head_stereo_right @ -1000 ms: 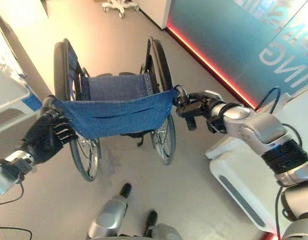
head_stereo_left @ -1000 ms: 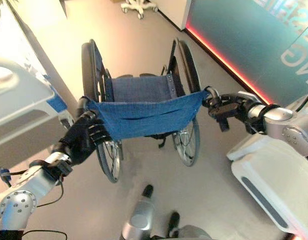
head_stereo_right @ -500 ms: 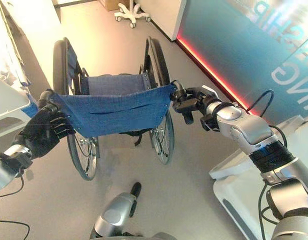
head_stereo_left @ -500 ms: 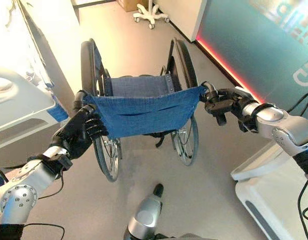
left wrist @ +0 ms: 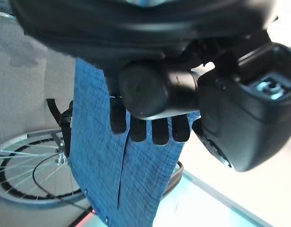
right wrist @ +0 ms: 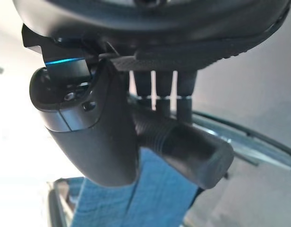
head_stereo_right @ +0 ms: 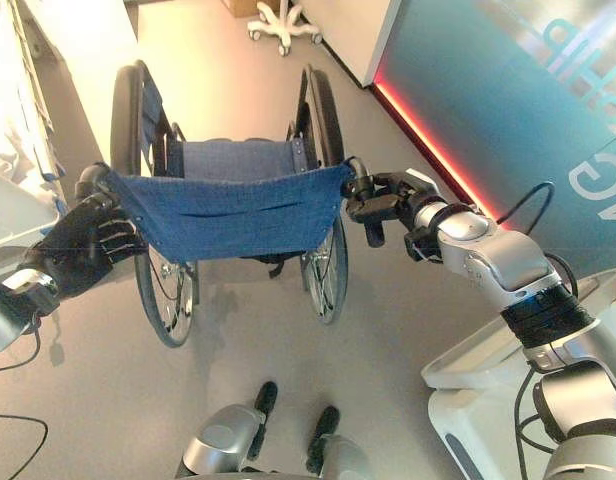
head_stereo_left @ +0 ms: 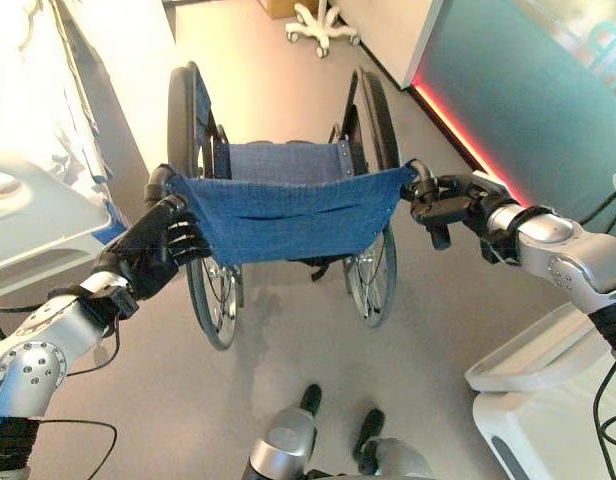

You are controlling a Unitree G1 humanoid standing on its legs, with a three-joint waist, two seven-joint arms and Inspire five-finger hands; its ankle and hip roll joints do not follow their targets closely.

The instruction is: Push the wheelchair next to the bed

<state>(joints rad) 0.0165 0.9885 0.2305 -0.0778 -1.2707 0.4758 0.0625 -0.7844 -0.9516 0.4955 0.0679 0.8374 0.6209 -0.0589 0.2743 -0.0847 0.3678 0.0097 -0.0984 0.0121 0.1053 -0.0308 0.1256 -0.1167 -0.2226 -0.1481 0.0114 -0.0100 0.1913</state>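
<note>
Left eye view.

— Where is the wheelchair (head_stereo_left: 288, 200)?

— Mid-floor, facing away, bed (head_stereo_left: 38, 230) just left of its left wheel.

— And the hands?

— Left hand (head_stereo_left: 153, 250) and right hand (head_stereo_left: 443, 200) each curl round a push handle.

— Room ahead?

— Bare floor (head_stereo_left: 278, 70) beyond; glowing wall edge (head_stereo_left: 468, 140) right.

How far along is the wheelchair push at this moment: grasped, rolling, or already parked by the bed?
Grasping looks done: the left hand and right hand are each curled round a push handle of the wheelchair. In hand is the push itself. The bed stands at the robot's left, beside the chair's left wheel; whether more lining up alongside it remains cannot be judged.
</note>
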